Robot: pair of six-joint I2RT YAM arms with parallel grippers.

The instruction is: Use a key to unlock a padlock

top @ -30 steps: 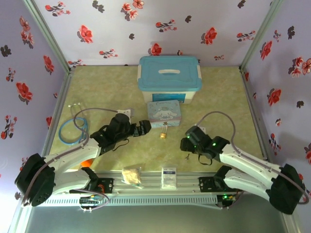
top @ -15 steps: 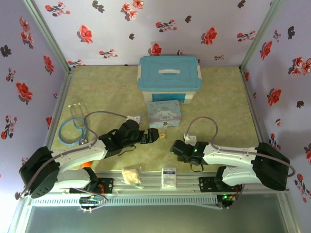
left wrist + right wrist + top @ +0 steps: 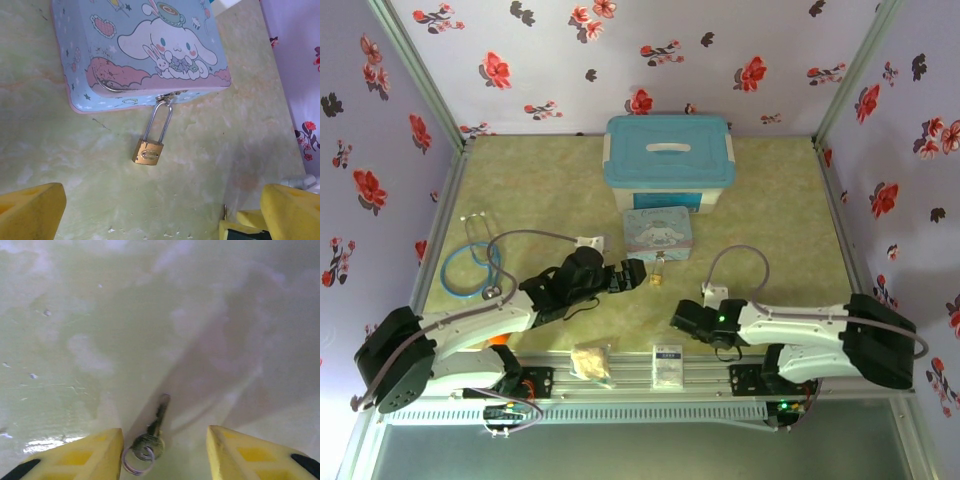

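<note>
**Key pickup under way, padlock waiting**

The right tool [image 3: 165,450] sits low over the desk [image 3: 75,315], jaws half-wide, one on each side of the key [image 3: 156,426] and not clamped on it. The key lies flat, its long axis running 7 to 1 o'clock in the right wrist view, with the ringed bow nearest the tool and the blade pointing to 1. I judge the step to be grasping the key. Next, the jaws must pinch the bow squarely, leaving the blade free. Farther out, the left tool [image 3: 160,215] gapes wide and holds nothing, facing the padlock [image 3: 148,151]. The padlock lies flat, body at 6 o'clock, shackle at 12 hooked into the blue tin [image 3: 145,45].
</note>
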